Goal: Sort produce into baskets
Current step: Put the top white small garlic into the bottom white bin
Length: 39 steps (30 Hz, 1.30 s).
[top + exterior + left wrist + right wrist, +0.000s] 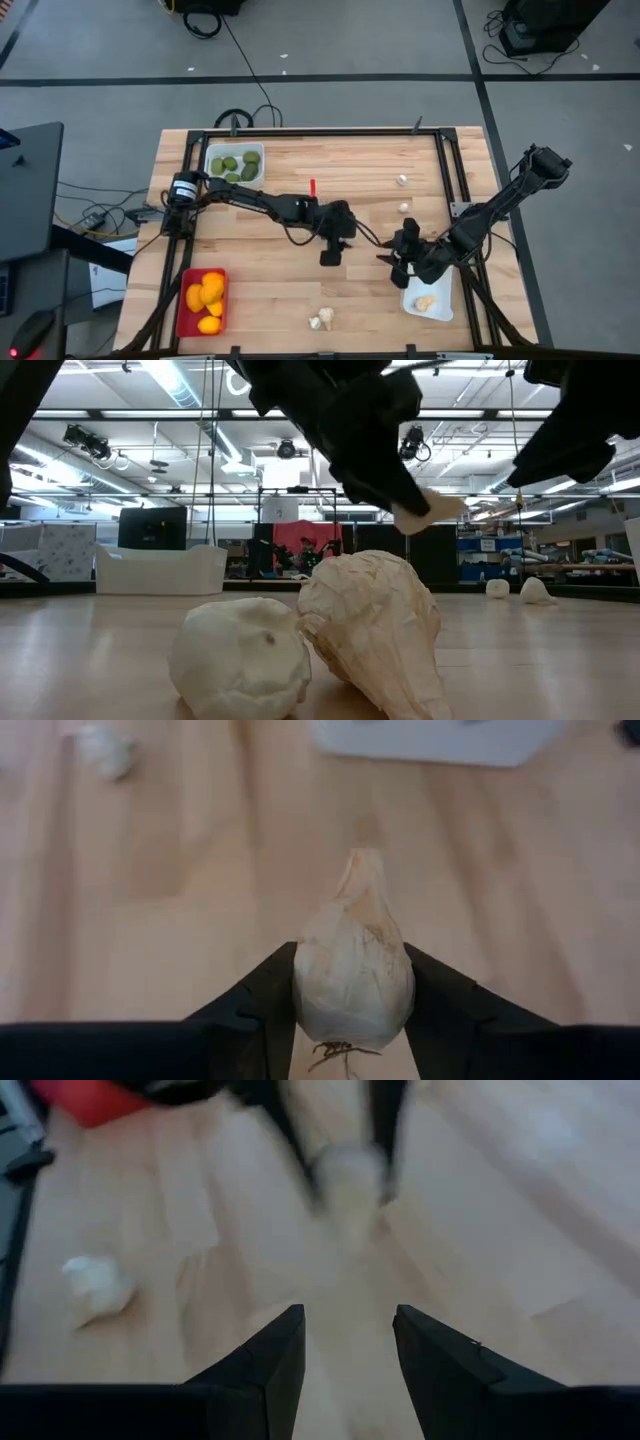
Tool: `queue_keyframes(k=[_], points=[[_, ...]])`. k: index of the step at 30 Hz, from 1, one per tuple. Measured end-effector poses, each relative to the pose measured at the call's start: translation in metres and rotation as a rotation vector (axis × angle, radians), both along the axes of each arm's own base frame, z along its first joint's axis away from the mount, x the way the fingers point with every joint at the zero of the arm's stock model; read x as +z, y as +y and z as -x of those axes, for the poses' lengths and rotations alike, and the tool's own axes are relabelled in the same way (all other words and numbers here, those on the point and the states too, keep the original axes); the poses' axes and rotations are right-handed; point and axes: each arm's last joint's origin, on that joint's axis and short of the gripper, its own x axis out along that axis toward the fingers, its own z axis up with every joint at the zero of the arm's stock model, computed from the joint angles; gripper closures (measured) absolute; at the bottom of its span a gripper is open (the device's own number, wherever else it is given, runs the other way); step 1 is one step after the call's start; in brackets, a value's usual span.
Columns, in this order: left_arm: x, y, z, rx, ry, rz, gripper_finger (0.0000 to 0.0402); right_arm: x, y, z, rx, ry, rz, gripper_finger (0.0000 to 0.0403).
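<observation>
One garlic bulb [352,970] pinched in the left gripper [350,1010]; the spread-fingered right gripper [347,1342] hovers near, risking collision.

A: State the tray colours.
B: One red tray [201,303] carrying yellow-orange fruits [205,294]. Two white trays: the first white tray [234,163] carries dark green fruits [237,166]; the second white tray [428,295] carries one pale cream garlic piece [425,302].

A: Table surface?
B: Light wood table [300,290], plank-striped, with a black frame [445,170] on it. A small red mark [313,187] sits near the middle.

A: Garlic colouring?
B: The garlic bulb [352,968] between the left gripper [350,1020] fingers is off-white with tan streaks and brown root hairs. The loose garlic pieces [321,319] are whitish to cream.

A: Arms?
B: Both dark, near black; the right gripper [345,1350] fingers are black.
</observation>
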Motion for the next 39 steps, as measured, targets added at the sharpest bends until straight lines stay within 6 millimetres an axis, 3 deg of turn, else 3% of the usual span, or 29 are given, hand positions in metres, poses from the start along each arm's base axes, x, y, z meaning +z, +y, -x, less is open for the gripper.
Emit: queue_keyframes(k=[9,21,25,31,39], points=[[0.007,-0.019,-0.005,-0.053,-0.099,0.023,0.0246,0.004,0.002,-0.01,0.006,-0.084,0.037,0.0236],[0.011,-0.023,-0.007,-0.042,-0.149,0.049,0.0246,-0.003,0.0,-0.023,0.073,-0.064,0.06,0.024],[0.012,-0.026,-0.008,-0.046,-0.159,0.05,0.0246,-0.001,-0.002,-0.024,0.073,-0.07,0.066,0.027],[0.012,-0.027,-0.007,-0.029,-0.154,0.067,0.0243,0.0,-0.002,-0.024,0.116,-0.062,0.078,0.0378],[0.011,-0.027,-0.008,-0.016,-0.148,0.094,0.0219,0.002,-0.006,-0.023,0.192,-0.012,0.023,0.0379]])
